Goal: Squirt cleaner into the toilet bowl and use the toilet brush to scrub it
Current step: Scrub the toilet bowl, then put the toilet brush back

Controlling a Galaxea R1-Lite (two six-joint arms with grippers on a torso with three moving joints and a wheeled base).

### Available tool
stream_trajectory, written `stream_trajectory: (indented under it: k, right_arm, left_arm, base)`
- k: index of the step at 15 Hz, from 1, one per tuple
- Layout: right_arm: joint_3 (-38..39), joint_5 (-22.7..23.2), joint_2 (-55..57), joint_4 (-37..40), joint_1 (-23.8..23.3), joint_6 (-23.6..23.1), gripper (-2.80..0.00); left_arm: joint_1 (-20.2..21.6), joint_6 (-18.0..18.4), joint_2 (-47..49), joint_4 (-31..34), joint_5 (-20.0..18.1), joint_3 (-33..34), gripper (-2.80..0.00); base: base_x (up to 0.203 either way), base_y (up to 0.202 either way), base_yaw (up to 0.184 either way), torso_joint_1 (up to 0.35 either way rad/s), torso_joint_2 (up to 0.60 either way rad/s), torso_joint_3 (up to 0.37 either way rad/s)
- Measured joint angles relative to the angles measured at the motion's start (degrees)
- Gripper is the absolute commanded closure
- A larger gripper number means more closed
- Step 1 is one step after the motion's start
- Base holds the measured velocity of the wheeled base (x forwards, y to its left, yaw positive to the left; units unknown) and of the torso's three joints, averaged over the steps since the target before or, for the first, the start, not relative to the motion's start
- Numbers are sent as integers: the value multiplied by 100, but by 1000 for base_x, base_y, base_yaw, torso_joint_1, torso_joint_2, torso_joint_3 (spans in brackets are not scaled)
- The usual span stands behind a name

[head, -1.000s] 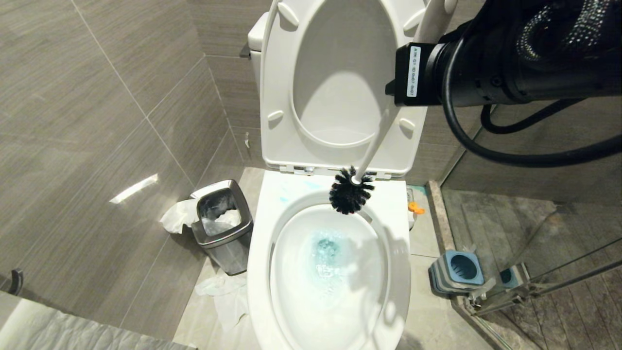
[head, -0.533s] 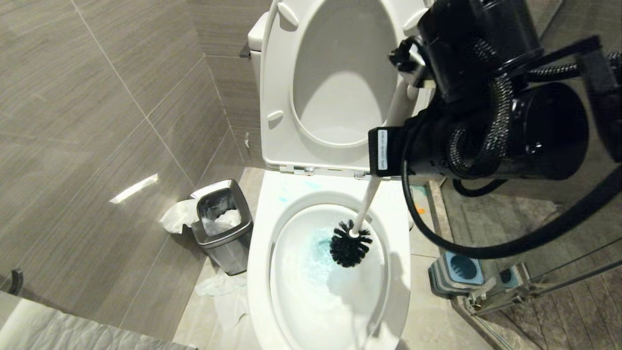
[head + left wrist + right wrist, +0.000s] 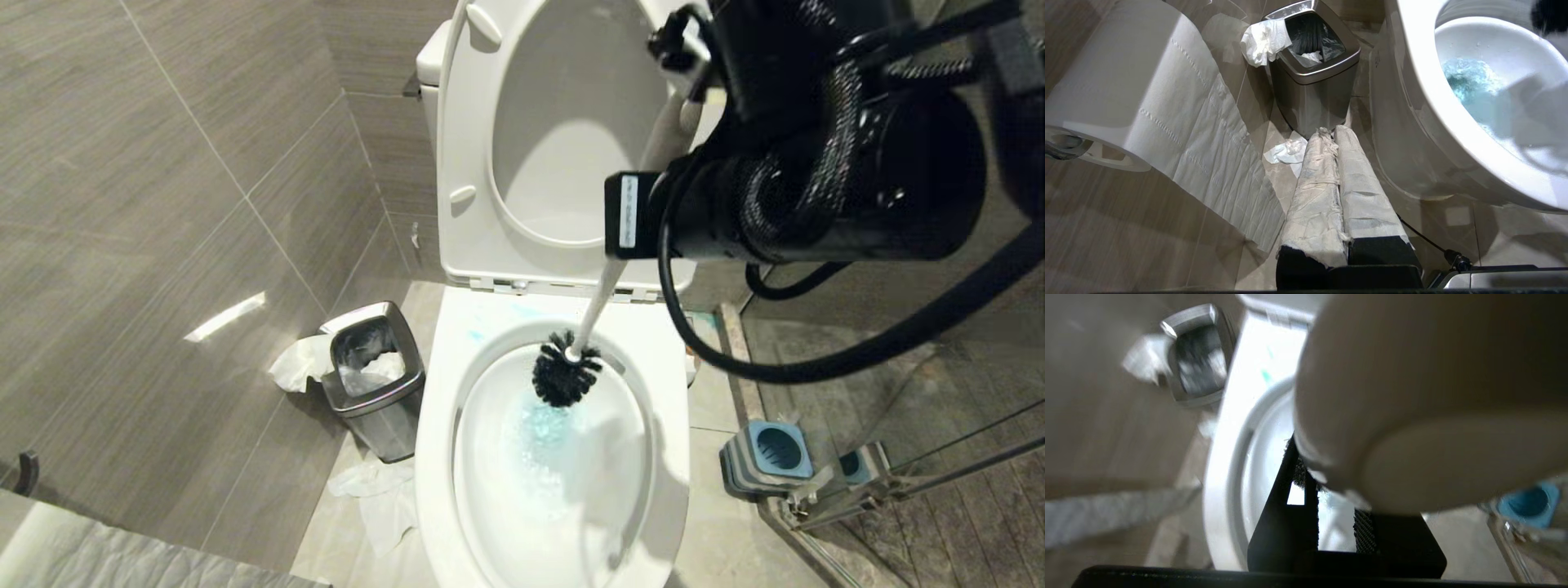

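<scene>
White plastic fills my right hand [image 3: 1331,522], which is clamped on the handle of the toilet brush [image 3: 593,304] up above the raised seat, and the black bristle head hangs inside the back of the toilet bowl [image 3: 669,457], just over the blue foamy water. My left hand [image 3: 1337,192], its paper-wrapped fingers pressed together and holding nothing, sits low beside the bowl and points at the steel bin [image 3: 375,380]. The blue-and-grey brush holder [image 3: 767,457] stands on the floor to the bowl's right.
</scene>
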Motion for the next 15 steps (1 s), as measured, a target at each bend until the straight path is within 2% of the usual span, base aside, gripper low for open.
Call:
stream_trajectory:
  k: [2, 5, 9, 15]
  right_arm:
    - [50, -4, 39, 2, 11, -18, 0]
    - [-389, -74, 64, -15, 23, 35, 0]
    - [463, -446, 68, -155, 71, 154, 0]
    - [327, -544, 44, -457, 145, 314, 0]
  left_arm:
    - [0, 0, 0, 0, 1, 0, 0]
    - [-2, 1, 0, 0, 3, 0, 0]
    - [0, 0, 0, 0, 3, 0, 0]
    - [0, 0, 0, 0, 1, 0, 0]
  base:
    - [0, 0, 0, 0, 0, 0]
    - [0, 0, 0, 0, 0, 0]
    - [0, 0, 0, 0, 0, 0]
    - [0, 0, 0, 0, 0, 0]
